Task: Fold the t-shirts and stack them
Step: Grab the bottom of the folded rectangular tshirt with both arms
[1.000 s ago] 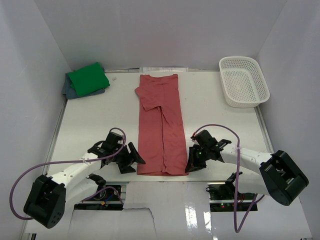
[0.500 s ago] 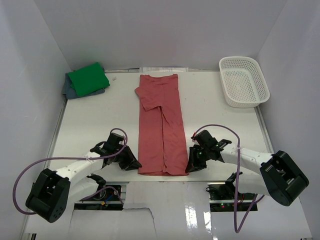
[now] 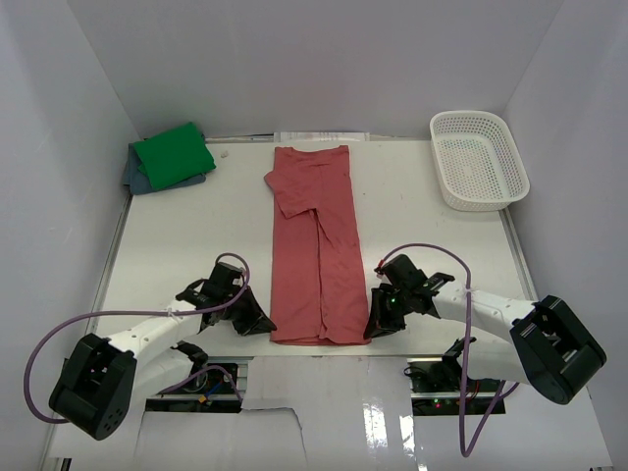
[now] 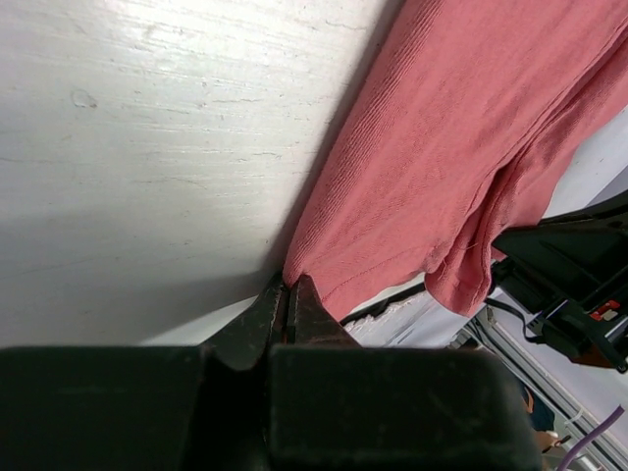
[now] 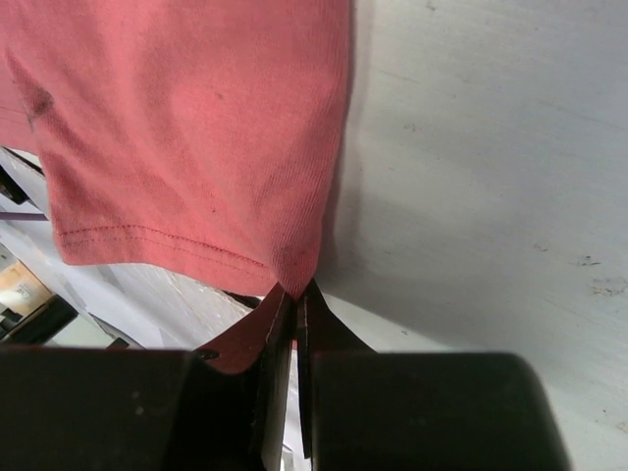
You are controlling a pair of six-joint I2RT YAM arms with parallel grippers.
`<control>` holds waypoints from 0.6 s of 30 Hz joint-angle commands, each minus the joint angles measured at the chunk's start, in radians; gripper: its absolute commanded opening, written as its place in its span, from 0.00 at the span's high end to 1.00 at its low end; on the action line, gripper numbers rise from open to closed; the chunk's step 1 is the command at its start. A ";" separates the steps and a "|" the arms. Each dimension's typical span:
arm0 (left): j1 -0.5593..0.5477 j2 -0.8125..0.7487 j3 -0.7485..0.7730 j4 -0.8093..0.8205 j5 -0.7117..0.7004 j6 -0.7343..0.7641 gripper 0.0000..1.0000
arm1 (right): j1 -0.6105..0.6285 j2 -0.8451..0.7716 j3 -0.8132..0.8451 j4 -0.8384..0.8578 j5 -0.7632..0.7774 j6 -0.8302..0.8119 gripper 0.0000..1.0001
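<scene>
White tabletop (image 3: 186,235) inside a pale-walled booth. Brick-red t-shirt (image 3: 316,245) lies flat in the middle of it, folded into a long narrow strip. Collar end is toward the far wall, hem end at the near edge. One sleeve sticks out on the left side near the far end.

Left gripper (image 3: 263,322) sits at the near-left hem corner. Left wrist view: jaws pinched together with the corner of the red cloth caught between the tips, so it is clamped on the shirt. Cloth there is barely off the surface.

Right gripper (image 3: 373,329) is at the near-right hem corner. Right wrist view: tips closed tight on the stitched hem corner, cloth pulled to a small peak at the pinch, so this one is grasping the shirt too. Both arms are low and angled in toward the shirt from either side.

Green t-shirt (image 3: 172,154) is folded at the far-left corner, stacked on top of the blue-grey t-shirt (image 3: 135,180), whose edge peeks out on the left. Both are well apart from the red one.

White lattice basket (image 3: 478,160) stands at the far-right corner. A purple cable (image 3: 59,334) loops off each arm.
</scene>
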 commanded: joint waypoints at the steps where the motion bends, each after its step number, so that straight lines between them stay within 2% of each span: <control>1: -0.003 0.009 0.008 -0.051 -0.027 0.028 1.00 | 0.003 -0.015 0.052 -0.030 -0.009 -0.030 0.92; 18: -0.003 0.028 0.216 -0.147 0.039 0.025 1.00 | -0.001 -0.042 0.196 -0.113 -0.058 -0.071 0.92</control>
